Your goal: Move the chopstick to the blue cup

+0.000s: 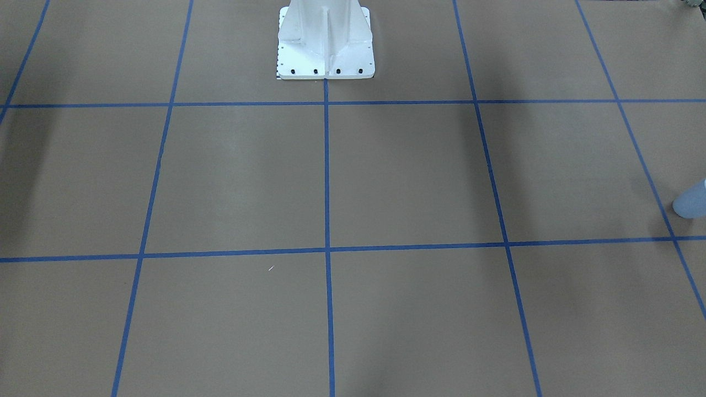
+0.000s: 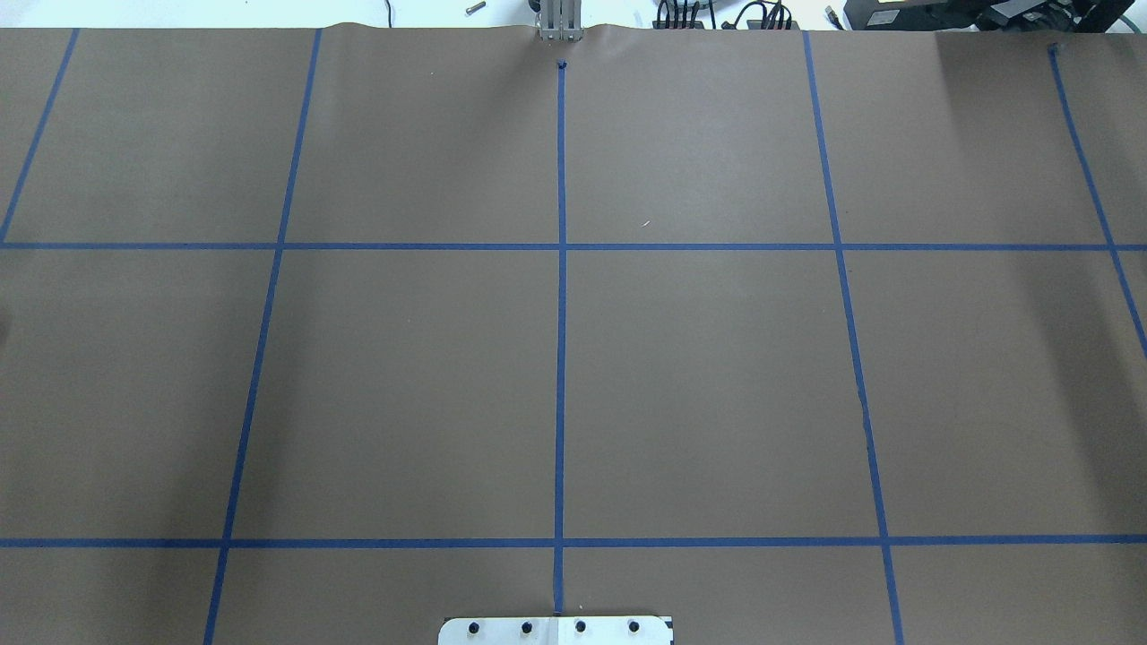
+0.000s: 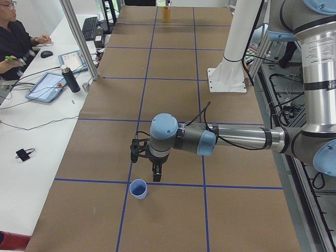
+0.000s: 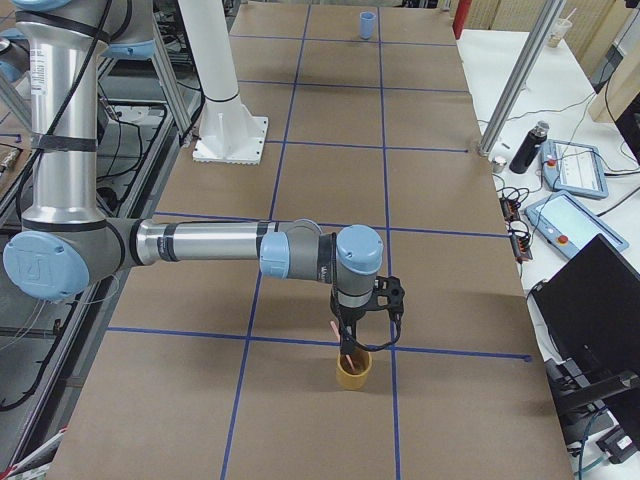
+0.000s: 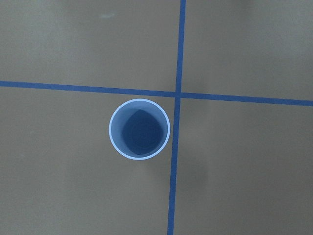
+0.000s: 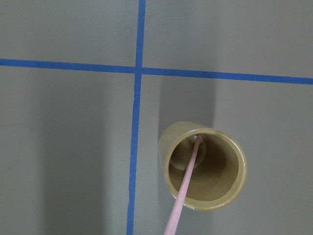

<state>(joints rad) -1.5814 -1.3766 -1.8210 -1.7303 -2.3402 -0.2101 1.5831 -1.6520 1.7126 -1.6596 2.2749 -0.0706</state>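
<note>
The blue cup (image 5: 139,129) stands upright and empty beside a tape crossing in the left wrist view. It also shows in the exterior left view (image 3: 138,188), at the front-facing view's right edge (image 1: 692,201), and far off in the exterior right view (image 4: 368,25). My left gripper (image 3: 145,167) hangs just above and beside it; I cannot tell if it is open. The pink chopstick (image 6: 186,191) leans inside a tan cup (image 6: 205,166), its upper end running off the frame's bottom. My right gripper (image 4: 366,335) hovers over that tan cup (image 4: 353,370) and chopstick (image 4: 338,335); I cannot tell its state.
The white robot pedestal (image 1: 325,44) stands at the table's middle on the robot's side. Along the operators' side stand a metal post (image 3: 79,39), a dark bottle (image 3: 71,79) and tablets (image 3: 47,86). An operator (image 3: 16,42) sits there.
</note>
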